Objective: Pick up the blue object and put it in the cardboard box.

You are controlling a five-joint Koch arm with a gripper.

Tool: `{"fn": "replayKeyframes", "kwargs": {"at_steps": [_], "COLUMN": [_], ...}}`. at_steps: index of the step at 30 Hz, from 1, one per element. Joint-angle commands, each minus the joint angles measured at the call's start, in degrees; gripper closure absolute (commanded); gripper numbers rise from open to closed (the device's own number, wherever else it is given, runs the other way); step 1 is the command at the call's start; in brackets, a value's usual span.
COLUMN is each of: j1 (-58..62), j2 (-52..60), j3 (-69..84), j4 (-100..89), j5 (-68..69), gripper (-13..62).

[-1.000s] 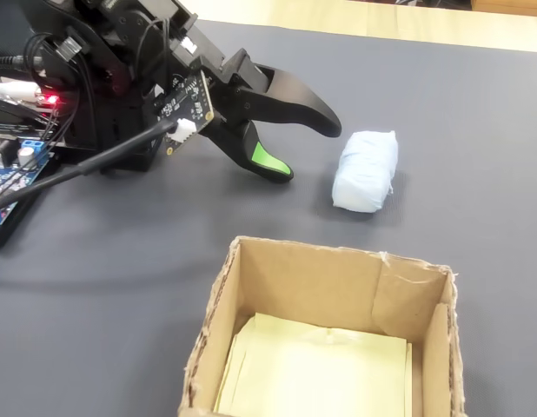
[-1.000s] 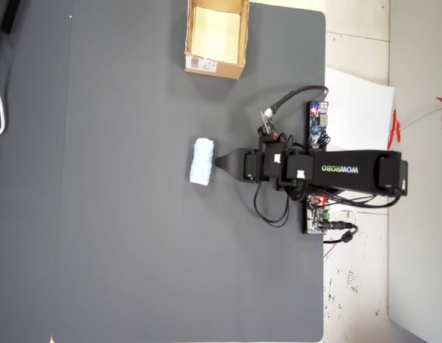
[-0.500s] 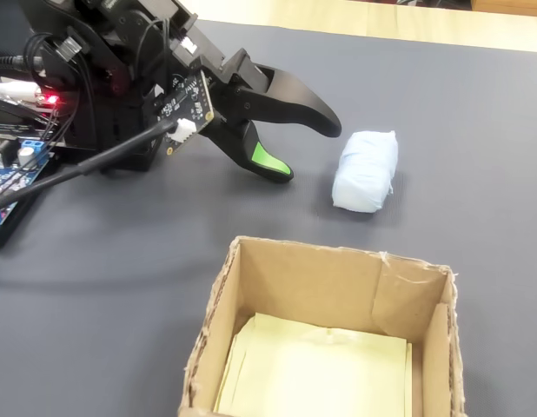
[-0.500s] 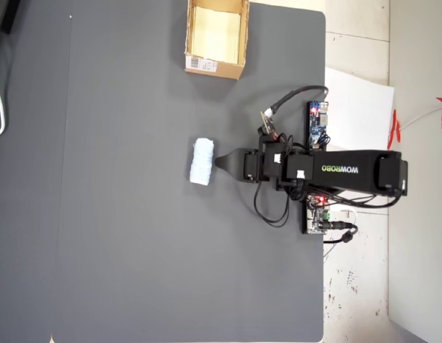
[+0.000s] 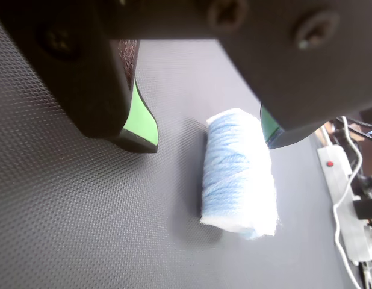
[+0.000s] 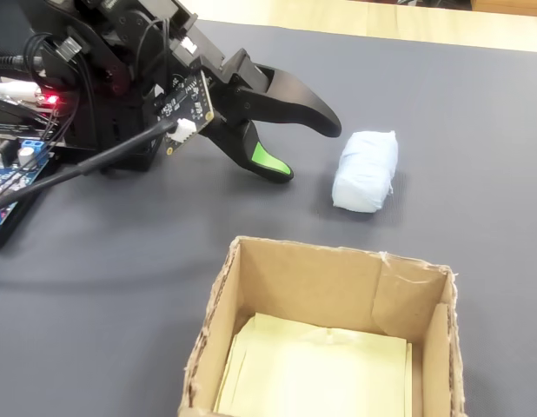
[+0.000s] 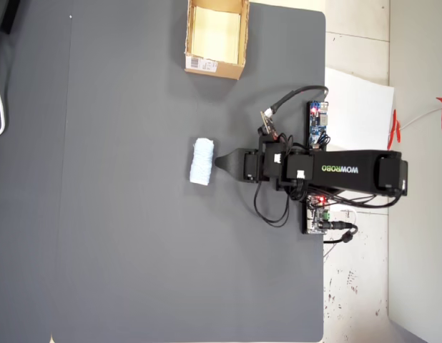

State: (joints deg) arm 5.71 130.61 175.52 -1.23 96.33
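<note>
The blue object [image 5: 240,171] is a pale blue ribbed roll lying on its side on the dark mat [image 5: 83,229]. My gripper [image 5: 209,141] is open, with green pads on both fingers; the roll's near end lies just ahead of the tips, not yet between them. In the fixed view the gripper [image 6: 308,150] hovers just left of the roll [image 6: 366,169], apart from it. From overhead the gripper [image 7: 219,163] points at the roll [image 7: 202,162] from the right. The cardboard box [image 6: 338,261] stands open with a pale yellow inside; overhead it is at the top [image 7: 214,66], barcode label facing the roll.
Circuit boards and cables sit by the arm's base [image 6: 8,174], [image 7: 317,123]. A white power strip [image 5: 342,198] lies off the mat's right edge in the wrist view. White paper [image 7: 357,107] lies on the floor beyond the mat.
</note>
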Motion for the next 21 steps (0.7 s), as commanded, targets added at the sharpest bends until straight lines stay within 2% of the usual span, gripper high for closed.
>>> {"fn": "replayKeyframes", "kwargs": {"at_steps": [1,21], "j1": [-0.4,-1.4], "j2": [5.1,2.2], "j3": [2.3,-23.3], "j4": [3.0,30.8], "j5": [1.9,1.7], "gripper": [15.5,15.7]}}
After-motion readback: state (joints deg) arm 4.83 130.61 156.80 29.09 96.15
